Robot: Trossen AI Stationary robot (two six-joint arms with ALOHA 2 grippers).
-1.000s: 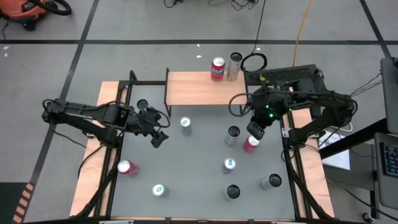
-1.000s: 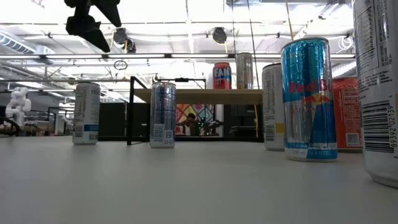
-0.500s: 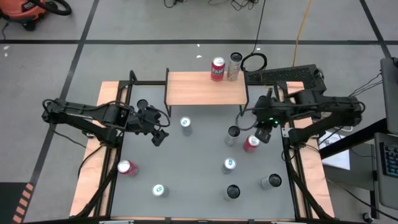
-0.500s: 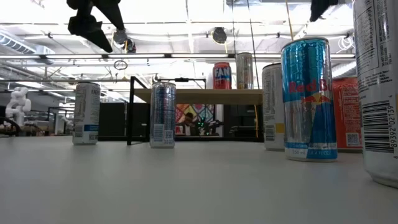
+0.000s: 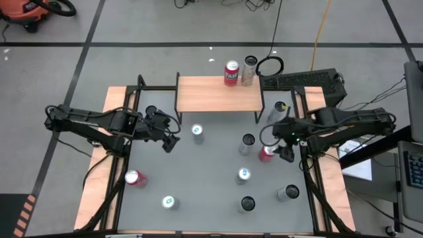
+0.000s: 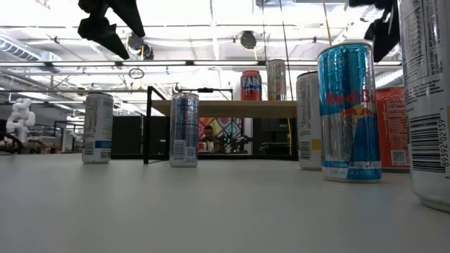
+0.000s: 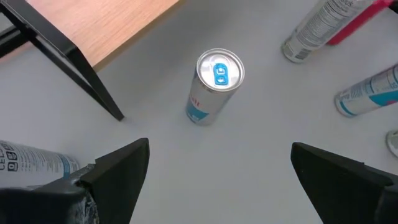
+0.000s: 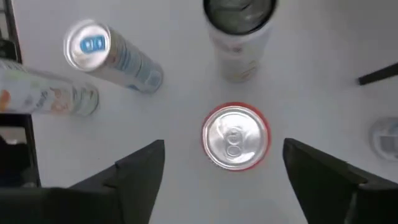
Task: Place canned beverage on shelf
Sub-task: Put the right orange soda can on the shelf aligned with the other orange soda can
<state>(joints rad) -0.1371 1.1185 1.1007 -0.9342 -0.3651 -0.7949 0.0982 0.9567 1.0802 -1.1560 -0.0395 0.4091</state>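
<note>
From above, the shelf [image 5: 218, 93] stands at the table's far edge with a red can [image 5: 231, 73] and a silver can [image 5: 249, 69] on its back edge; the right gripper [image 5: 280, 147] hangs above a red can on the table [image 5: 266, 153], on the right side near a dark-topped can [image 5: 247, 143], its fingers apart and holding nothing; the left gripper [image 5: 169, 137] hovers left of centre, spread wide and empty, near a blue-tabbed can [image 5: 197, 131]. At table height, the shelf [image 6: 223, 107] shows behind the standing cans, and a blue and silver can [image 6: 349, 112] stands close on the right. The left wrist view looks down on the blue-tabbed can [image 7: 214, 86] between its wide-set fingers [image 7: 118, 172]. The right wrist view has the red can [image 8: 236, 137] upright, untouched, centred between the parted fingers [image 8: 138, 169]
</note>
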